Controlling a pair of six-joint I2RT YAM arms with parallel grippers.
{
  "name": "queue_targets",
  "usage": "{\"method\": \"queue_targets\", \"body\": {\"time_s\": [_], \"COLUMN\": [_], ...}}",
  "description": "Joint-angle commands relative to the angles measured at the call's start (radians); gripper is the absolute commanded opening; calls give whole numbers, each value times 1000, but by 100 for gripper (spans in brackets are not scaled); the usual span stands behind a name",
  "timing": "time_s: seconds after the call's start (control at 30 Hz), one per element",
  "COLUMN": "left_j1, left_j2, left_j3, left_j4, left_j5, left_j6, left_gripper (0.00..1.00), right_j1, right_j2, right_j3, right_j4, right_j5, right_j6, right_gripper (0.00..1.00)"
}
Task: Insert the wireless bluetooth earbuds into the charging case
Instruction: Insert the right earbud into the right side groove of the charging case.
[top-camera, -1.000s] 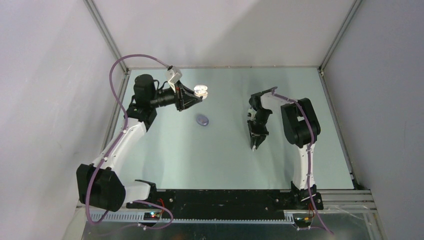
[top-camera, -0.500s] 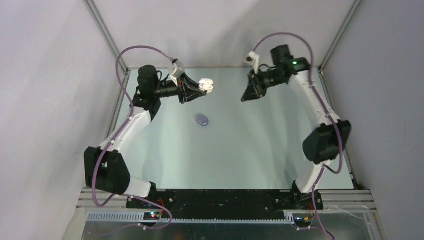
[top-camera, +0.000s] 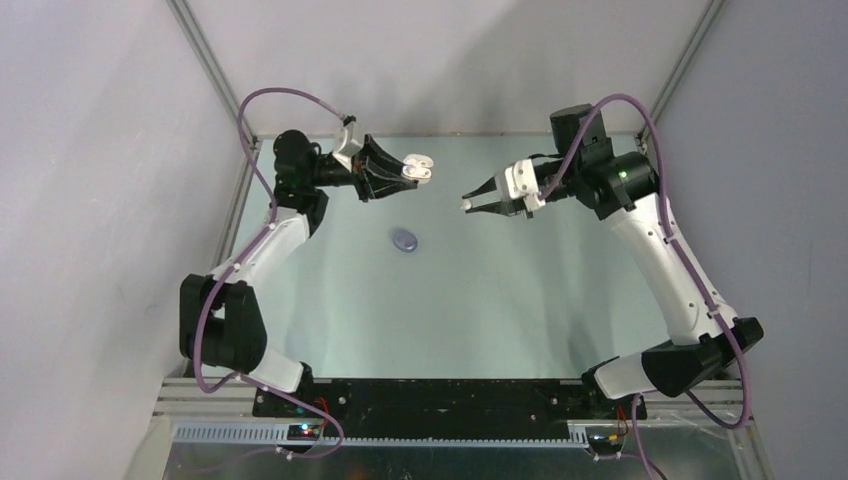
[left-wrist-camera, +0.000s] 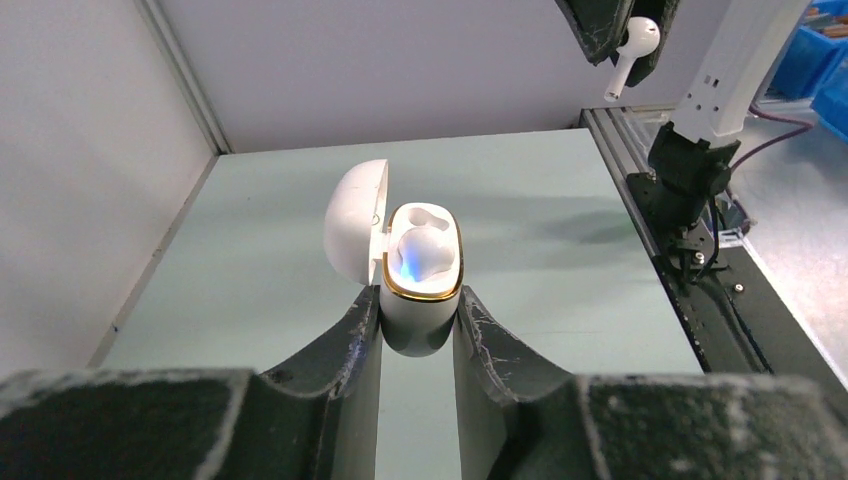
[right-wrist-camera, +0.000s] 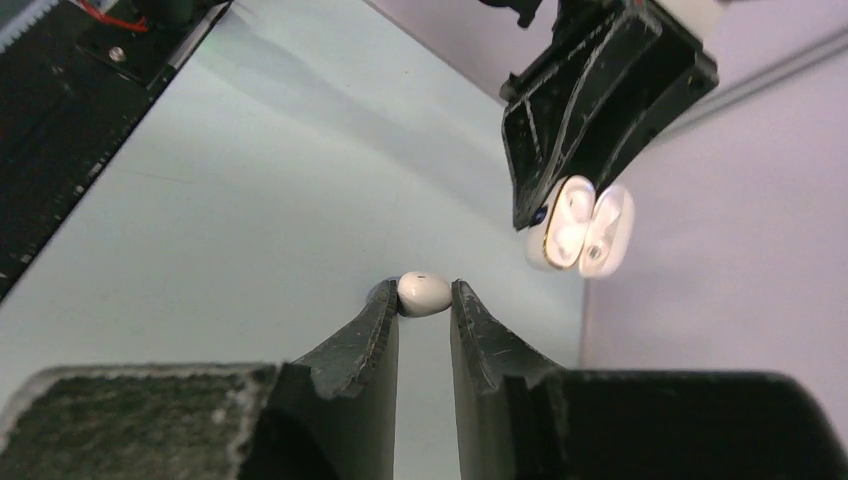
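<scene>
Pinching one white earbud (right-wrist-camera: 423, 292) with my right claw (right-wrist-camera: 424, 303). Left claw (left-wrist-camera: 420, 312) clamped on the white charging case (left-wrist-camera: 424, 262), lid open, blue glow inside, facing the right claw, apart.

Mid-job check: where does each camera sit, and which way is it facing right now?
Top: above and behind the bases, looking down on the table; both whole arms show, and a purple case lies on it.
Left wrist: faces across toward the right arm; the left gripper holds the open white case.
Right wrist: faces across toward the left arm; the right gripper pinches a white earbud.
Shared: each wrist view shows the other gripper and its load.
</scene>
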Motion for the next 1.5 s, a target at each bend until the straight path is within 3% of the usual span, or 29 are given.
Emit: {"method": "queue_targets", "body": {"time_s": [0.0, 0.2, 0.23, 0.27, 0.3, 0.33, 0.37, 0.6, 0.87, 1.2, 1.47], "left_j1": [-9, -9, -14, -21, -52, -63, -67, -50, -48, -47, -47], "left_j2": [-45, -88, -112, -127, -147, -138, -131, -100, -38, 141, 156], "left_j3": [-40, -118, -122, -87, -51, 36, 71, 178, 301, 581, 596], "left_j4": [107, 49, -19, -269, -462, -769, -858, -1213, -1541, -2214, -2230], "left_j5": [52, -13, -89, -141, -240, -268, -260, -98, -78, -67, -71], "left_j6": [-7, 86, 199, 474, 629, 884, 942, 1195, 1434, 1933, 1911], "left_gripper": [0, 0, 0, 0, 0, 0, 0, 0, 0, 0, 0], "right_j1": [43, 103, 114, 117, 118, 119, 119, 124, 153, 182, 198], "right_j2": [-22, 5, 11, 16, 25, 30, 35, 38, 37, 97, 158], "right_j3": [-30, -21, -21, -18, -15, -5, 0, 23, -26, 0, 52], "right_j4": [87, 106, 132, 148, 169, 171, 169, 92, 116, -15, -88], "right_j5": [17, 20, 27, 30, 29, 27, 27, 59, 127, 111, 102], "right_j6": [-226, -214, -160, -130, -83, -74, -72, -173, -287, -522, -603], "right_gripper": [4, 5, 5, 5, 5, 5, 5, 5, 5, 5, 5]}}
